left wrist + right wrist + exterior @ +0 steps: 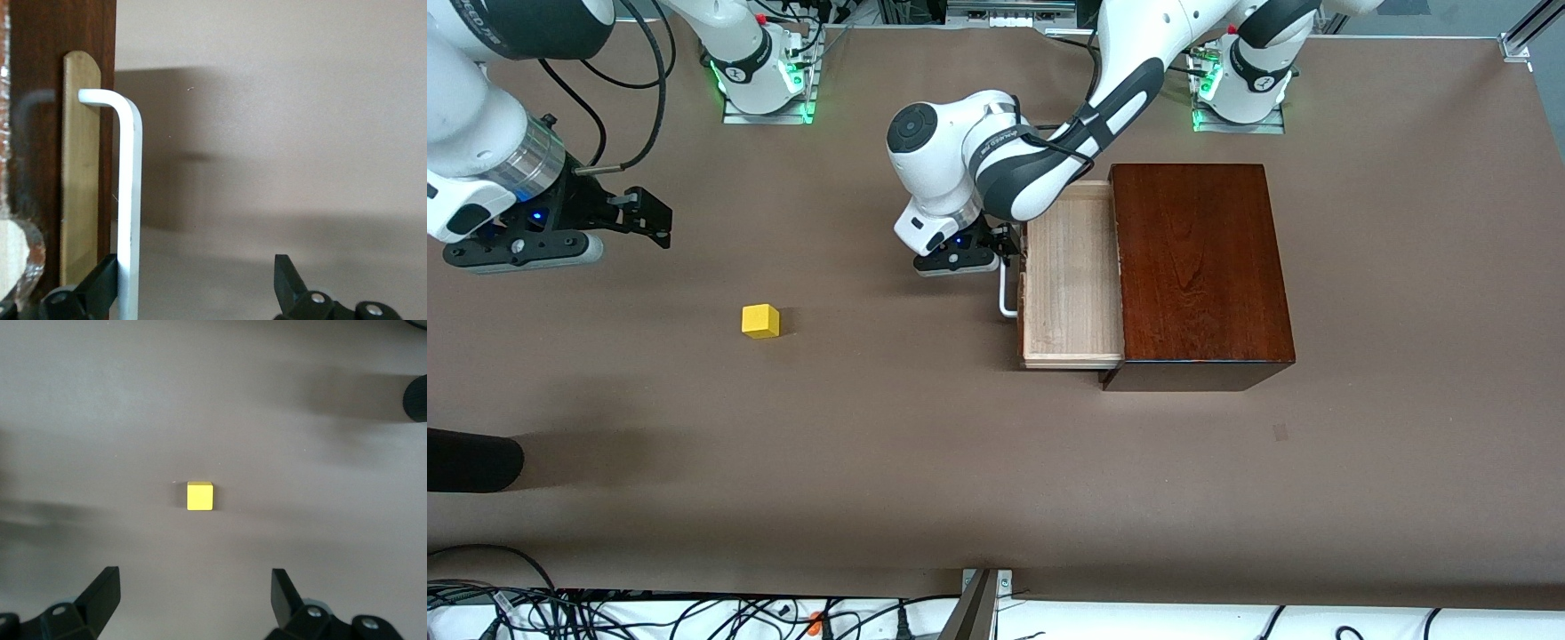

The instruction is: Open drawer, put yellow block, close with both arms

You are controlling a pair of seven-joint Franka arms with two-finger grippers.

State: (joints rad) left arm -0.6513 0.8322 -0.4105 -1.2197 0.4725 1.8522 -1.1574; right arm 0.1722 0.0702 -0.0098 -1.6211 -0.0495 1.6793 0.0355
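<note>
Yellow block (760,321) sits on the bare brown table (925,444), nearer the front camera than either gripper and toward the right arm's end. You see it squarely ahead of the right gripper (193,590), whose jaws are spread wide over the table, so that arm is the better placed to pick it. Farther up, the drawer (1072,276) stands pulled out of the mahogany box (1200,267), its pale lining empty. Your left gripper (200,283) is at the white handle (130,200), jaws apart, one finger touching it.
</note>
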